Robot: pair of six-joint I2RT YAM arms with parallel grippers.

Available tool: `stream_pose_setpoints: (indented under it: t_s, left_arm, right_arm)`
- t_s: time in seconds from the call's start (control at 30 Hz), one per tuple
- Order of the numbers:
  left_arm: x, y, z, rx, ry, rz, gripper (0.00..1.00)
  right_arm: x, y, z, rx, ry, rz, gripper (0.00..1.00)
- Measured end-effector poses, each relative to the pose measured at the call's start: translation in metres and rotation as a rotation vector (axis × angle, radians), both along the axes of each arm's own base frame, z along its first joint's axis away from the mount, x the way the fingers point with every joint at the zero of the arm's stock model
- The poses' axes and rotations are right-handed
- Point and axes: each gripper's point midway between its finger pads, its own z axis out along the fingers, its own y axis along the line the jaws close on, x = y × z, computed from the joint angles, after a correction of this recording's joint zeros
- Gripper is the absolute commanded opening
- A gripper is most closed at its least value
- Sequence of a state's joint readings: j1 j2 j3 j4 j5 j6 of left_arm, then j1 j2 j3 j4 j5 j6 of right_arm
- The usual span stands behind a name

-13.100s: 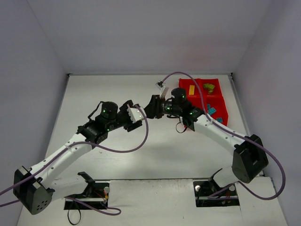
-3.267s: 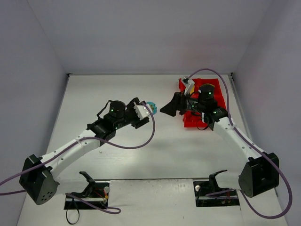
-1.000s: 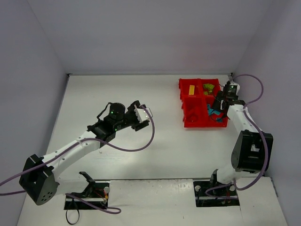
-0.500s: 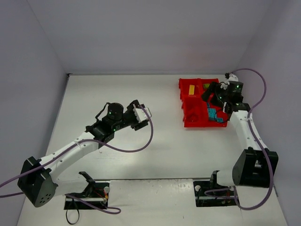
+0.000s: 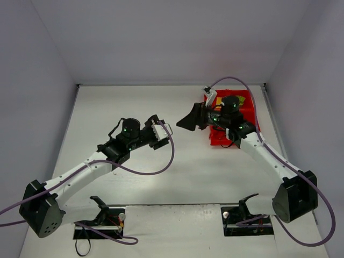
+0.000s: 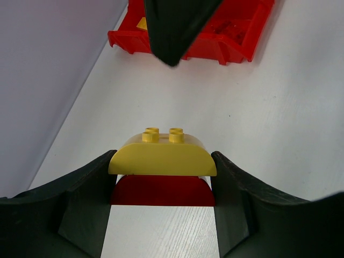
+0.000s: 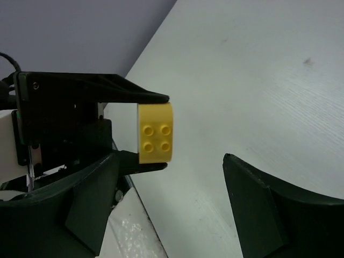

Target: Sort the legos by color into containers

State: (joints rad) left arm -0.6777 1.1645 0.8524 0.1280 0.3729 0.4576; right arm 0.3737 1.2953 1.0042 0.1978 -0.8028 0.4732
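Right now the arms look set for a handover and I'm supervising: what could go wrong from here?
1. The yellow brick is pinched only at its two ends by the left end effector, over the table. If that lets go before the open right end effector closes, the brick likely drops.
2. In the right wrist view the brick sits off-centre between the open fingers, so one finger could knock the left end effector on approach.

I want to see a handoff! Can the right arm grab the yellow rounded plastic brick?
Probably yes. The right gripper is open and aimed at the yellow rounded plastic brick, which sticks out of the left gripper with nothing between them.
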Motion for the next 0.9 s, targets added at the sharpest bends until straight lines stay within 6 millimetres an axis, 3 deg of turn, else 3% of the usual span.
stream_pose_setpoints:
  t_s: [0.23, 0.5, 0.6, 0.63, 0.7, 0.73, 0.77, 0.9]
  left_arm:
    - [0.0, -0.001, 0.001, -0.004, -0.003, -0.004, 0.25]
    - [-0.001, -0.002, 0.001, -0.006, -0.002, -0.011, 0.25]
    - [-0.002, -0.002, 0.001, -0.007, -0.001, -0.017, 0.25]
    - [-0.002, -0.003, 0.001, -0.007, -0.001, -0.019, 0.25]
    - [-0.003, -0.003, 0.003, -0.01, -0.003, -0.022, 0.25]
    - [-0.003, -0.003, 0.004, -0.012, -0.008, -0.022, 0.27]
    - [-0.003, -0.003, 0.004, -0.012, -0.009, -0.022, 0.37]
    - [-0.002, -0.003, 0.004, -0.013, -0.009, -0.021, 0.59]
  right_arm:
    - [-0.02, 0.041, -0.014, 0.025, 0.044, 0.116, 0.73]
    - [-0.027, 0.06, -0.028, 0.019, 0.067, 0.163, 0.61]
    - [-0.025, 0.061, -0.027, 0.021, 0.061, 0.158, 0.47]
    - [-0.025, 0.061, -0.027, 0.023, 0.058, 0.158, 0.34]
    - [-0.023, 0.061, -0.027, 0.023, 0.058, 0.147, 0.18]
    - [-0.023, 0.061, -0.026, 0.027, 0.065, 0.143, 0.04]
    - [-0.022, 0.061, -0.027, 0.028, 0.069, 0.138, 0.0]
    - [-0.022, 0.061, -0.026, 0.03, 0.064, 0.14, 0.0]
